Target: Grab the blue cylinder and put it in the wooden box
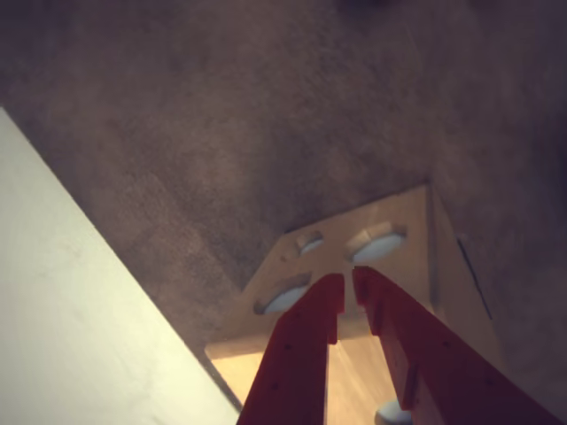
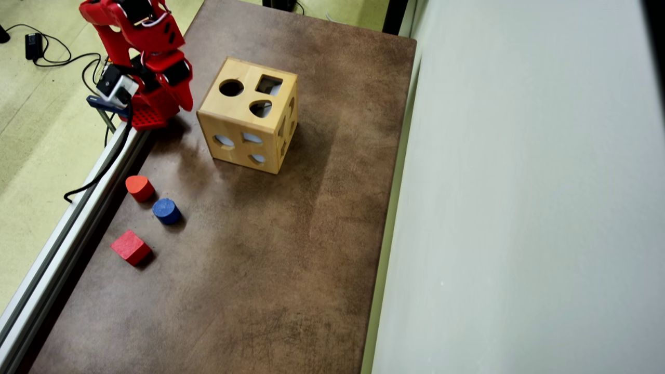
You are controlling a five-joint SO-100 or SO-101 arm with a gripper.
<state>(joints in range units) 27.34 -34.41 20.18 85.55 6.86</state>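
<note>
In the overhead view the blue cylinder (image 2: 166, 211) stands upright on the brown tabletop near its left edge, well below the arm. The wooden box (image 2: 249, 114), a light-wood cube with shaped holes, sits at the upper middle. My red gripper (image 2: 184, 99) hangs just left of the box, folded back by the arm's base. In the wrist view the gripper (image 1: 348, 279) is shut with nothing between its fingers, and its tips point at the holed face of the wooden box (image 1: 341, 250). The blue cylinder is out of the wrist view.
An orange-red rounded block (image 2: 139, 187) and a red cube (image 2: 130, 247) lie beside the cylinder. An aluminium rail (image 2: 67, 228) runs along the table's left edge. A pale wall (image 2: 519, 208) borders the right edge. Cables (image 2: 52, 49) trail on the floor.
</note>
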